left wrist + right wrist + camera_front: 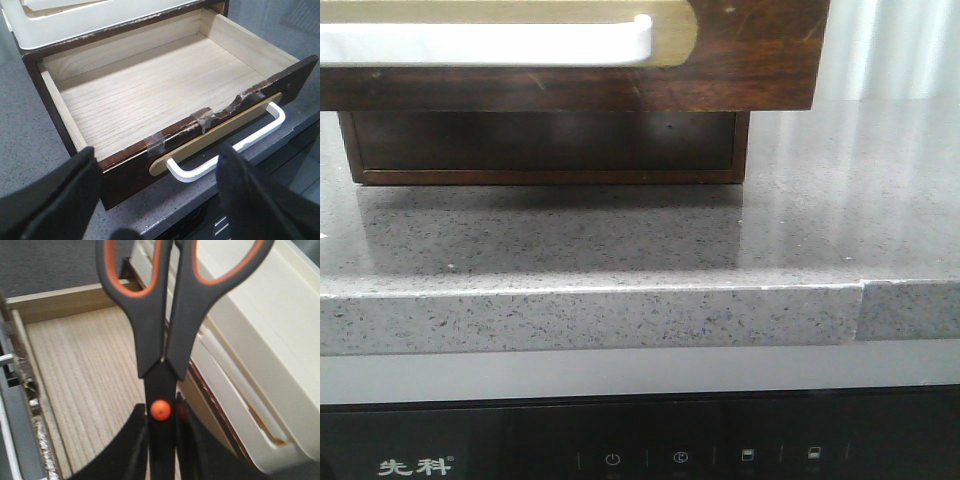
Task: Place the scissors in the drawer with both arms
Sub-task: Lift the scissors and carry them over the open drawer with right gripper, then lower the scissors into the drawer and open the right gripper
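- The drawer [165, 95] stands pulled out over the grey speckled worktop [620, 240], its pale wood floor bare in the left wrist view.
- Its dark brown front [210, 125] has a chipped, taped top edge and carries a white bar handle [225, 150] in a tan recess.
- In the front view the drawer front [720, 70] fills the frame from 10 to 1 o'clock, the handle [490, 40] near 11 o'clock, with the cabinet base [550, 145] beneath it.
- The left gripper [160, 200] is spread wide, its dark fingers [55, 195] apart on either side of the handle, holding nothing; whether they touch the front I cannot tell.
- The right gripper [162, 445] is clamped on the scissors [165, 325] at the blades, just below the orange pivot [160, 410].
- The scissors are held above the open drawer's floor [85, 380], their orange-lined loops pointing away from the gripper.
- A cream plastic tray [260, 355] sits on the cabinet, beside the scissors in the right wrist view.
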Controlling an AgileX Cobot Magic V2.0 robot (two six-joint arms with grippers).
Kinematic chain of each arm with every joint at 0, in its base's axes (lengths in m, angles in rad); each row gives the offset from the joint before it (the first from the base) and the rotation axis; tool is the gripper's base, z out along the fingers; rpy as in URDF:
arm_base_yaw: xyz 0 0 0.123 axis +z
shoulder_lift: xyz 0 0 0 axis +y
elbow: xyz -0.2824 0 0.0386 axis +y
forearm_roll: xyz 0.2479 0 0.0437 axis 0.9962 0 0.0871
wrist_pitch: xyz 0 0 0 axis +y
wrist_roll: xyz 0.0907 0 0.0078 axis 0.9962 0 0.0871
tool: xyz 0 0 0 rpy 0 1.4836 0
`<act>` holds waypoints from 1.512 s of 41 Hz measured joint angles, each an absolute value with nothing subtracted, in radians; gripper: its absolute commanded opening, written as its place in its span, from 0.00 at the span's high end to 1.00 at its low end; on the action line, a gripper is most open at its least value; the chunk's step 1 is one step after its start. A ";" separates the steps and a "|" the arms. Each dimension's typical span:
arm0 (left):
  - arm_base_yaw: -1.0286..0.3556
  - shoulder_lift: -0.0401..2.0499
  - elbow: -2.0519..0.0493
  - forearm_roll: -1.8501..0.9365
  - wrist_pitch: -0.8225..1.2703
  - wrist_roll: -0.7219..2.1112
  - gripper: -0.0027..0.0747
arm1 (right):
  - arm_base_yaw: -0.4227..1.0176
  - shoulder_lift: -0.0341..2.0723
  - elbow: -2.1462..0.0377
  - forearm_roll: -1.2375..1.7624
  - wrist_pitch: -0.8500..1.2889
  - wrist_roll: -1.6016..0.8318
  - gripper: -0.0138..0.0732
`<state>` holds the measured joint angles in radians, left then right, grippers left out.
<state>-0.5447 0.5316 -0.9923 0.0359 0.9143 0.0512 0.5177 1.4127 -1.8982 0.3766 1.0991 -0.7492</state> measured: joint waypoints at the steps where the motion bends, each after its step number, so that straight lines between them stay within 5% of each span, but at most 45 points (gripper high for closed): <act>1: -0.545 0.532 -0.992 0.036 0.914 0.051 0.36 | 0.531 1.422 -1.898 0.384 1.100 -0.768 0.84; 31: -0.545 0.532 -0.992 0.036 0.913 0.051 0.36 | 0.604 1.782 -1.898 0.321 1.163 -0.868 0.84; 43: -0.545 0.532 -0.992 0.036 0.913 0.051 0.36 | 0.604 1.806 -1.896 0.261 1.163 -0.871 0.51; 62: -0.545 0.532 -0.992 0.036 0.913 0.051 0.36 | 0.600 1.750 -1.896 0.261 1.161 -0.771 0.50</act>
